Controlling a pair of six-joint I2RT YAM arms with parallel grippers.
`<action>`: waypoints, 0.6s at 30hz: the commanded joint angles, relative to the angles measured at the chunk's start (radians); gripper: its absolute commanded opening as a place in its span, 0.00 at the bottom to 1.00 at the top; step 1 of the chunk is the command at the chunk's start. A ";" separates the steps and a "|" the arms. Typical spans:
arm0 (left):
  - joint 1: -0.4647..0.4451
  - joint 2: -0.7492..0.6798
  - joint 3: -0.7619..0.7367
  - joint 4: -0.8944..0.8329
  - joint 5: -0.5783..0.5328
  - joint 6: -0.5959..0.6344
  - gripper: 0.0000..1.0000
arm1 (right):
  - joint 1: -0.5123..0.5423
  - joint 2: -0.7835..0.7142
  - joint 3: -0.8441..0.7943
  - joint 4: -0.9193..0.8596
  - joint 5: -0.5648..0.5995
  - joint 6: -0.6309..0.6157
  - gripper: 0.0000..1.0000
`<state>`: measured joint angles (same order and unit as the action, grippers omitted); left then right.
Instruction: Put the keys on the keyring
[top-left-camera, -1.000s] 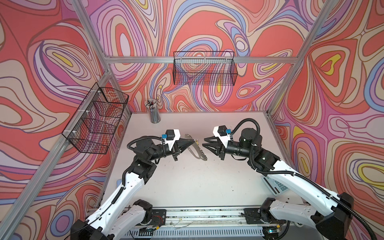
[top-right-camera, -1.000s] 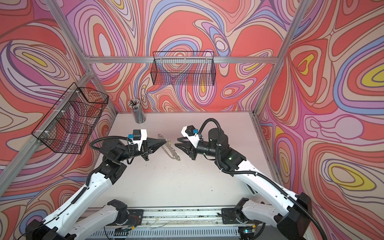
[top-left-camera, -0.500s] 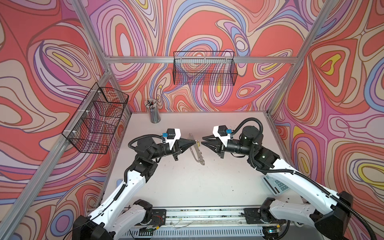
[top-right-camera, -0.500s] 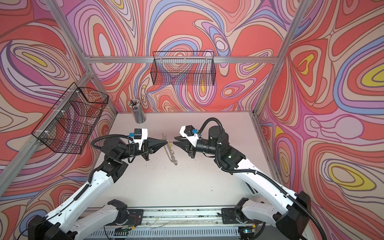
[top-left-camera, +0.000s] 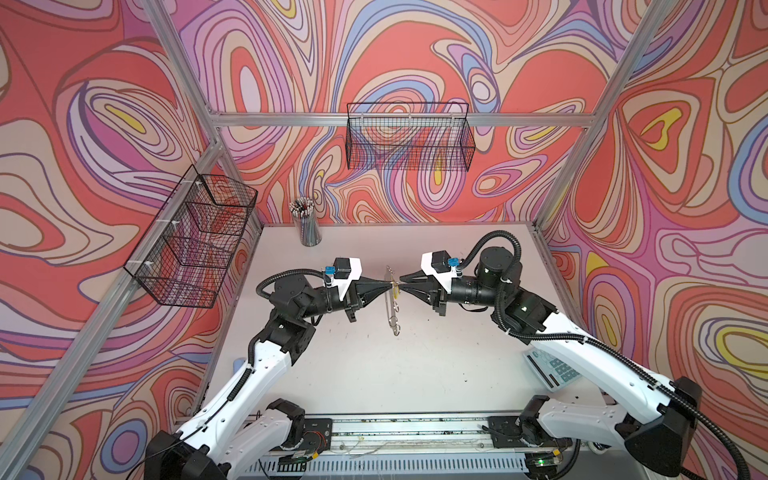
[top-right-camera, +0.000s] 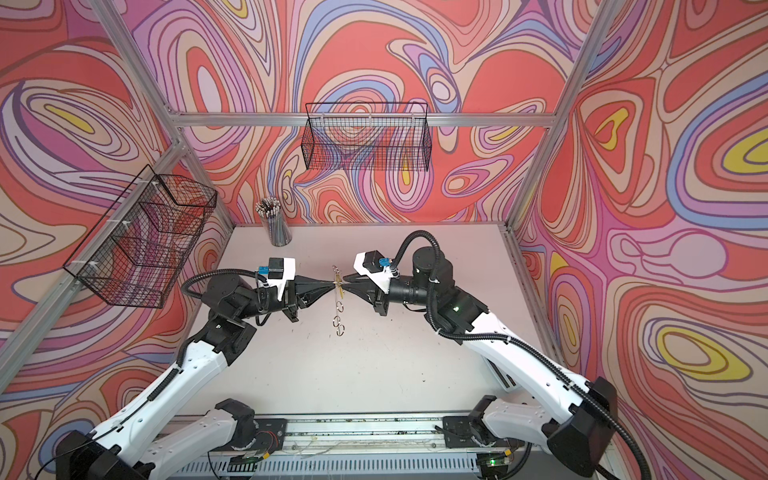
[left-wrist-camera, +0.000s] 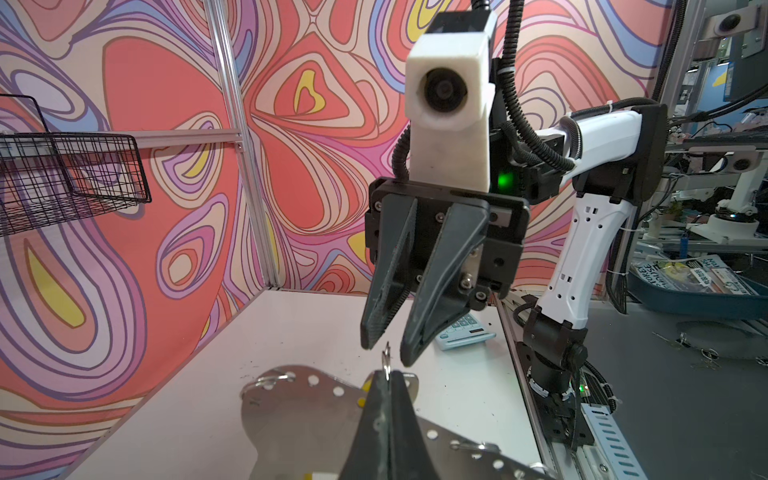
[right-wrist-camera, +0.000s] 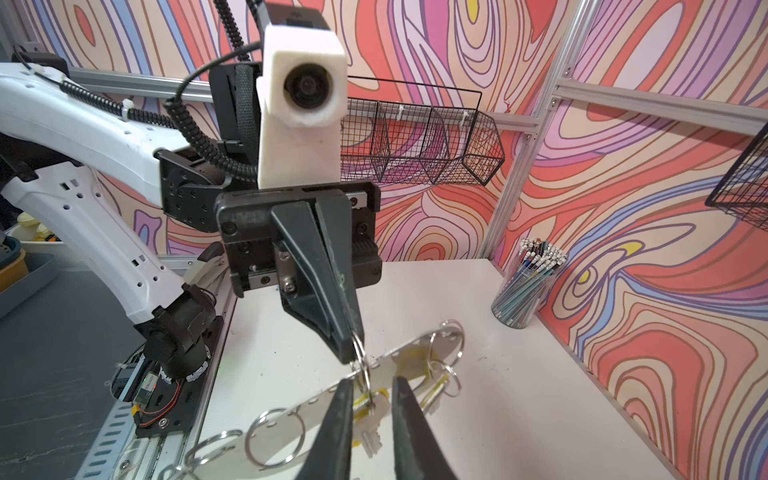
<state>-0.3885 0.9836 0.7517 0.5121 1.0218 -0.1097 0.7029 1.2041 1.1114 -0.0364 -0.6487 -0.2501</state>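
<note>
The keyring (top-left-camera: 392, 309) (top-right-camera: 337, 307), a flat silvery plate with wire rings along one edge, hangs edge-on above the table in both top views. My left gripper (top-left-camera: 390, 284) (left-wrist-camera: 387, 376) is shut on one of its wire rings. My right gripper (top-left-camera: 402, 286) (right-wrist-camera: 372, 384) faces the left gripper (right-wrist-camera: 353, 353) tip to tip. Its jaws stand narrowly apart, either side of that ring. A silver key (right-wrist-camera: 370, 436) with a yellow tag hangs from the ring between the right fingers. A second yellow-tagged key (right-wrist-camera: 434, 392) hangs further along the plate (right-wrist-camera: 390, 365).
A cup of pencils (top-left-camera: 309, 226) stands at the back left of the table. Wire baskets hang on the back wall (top-left-camera: 409, 137) and the left wall (top-left-camera: 195, 245). A calculator (top-left-camera: 552, 368) lies at the right edge, under the right arm.
The right gripper has moved left up to the left gripper's tip and narrowed its jaws. The keyring has swung from slanted to hanging straight down.
</note>
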 joint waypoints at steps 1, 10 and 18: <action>-0.003 -0.002 0.032 0.017 0.021 -0.015 0.00 | 0.007 0.004 0.027 -0.034 -0.019 -0.033 0.15; -0.003 -0.005 0.030 0.018 0.008 -0.019 0.00 | 0.009 -0.013 0.012 -0.051 0.008 -0.053 0.00; -0.003 -0.003 0.027 0.044 -0.003 -0.039 0.00 | 0.010 -0.019 0.007 -0.072 0.021 -0.066 0.00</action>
<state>-0.3885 0.9836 0.7517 0.5083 1.0210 -0.1249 0.7082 1.1999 1.1130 -0.0814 -0.6395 -0.2859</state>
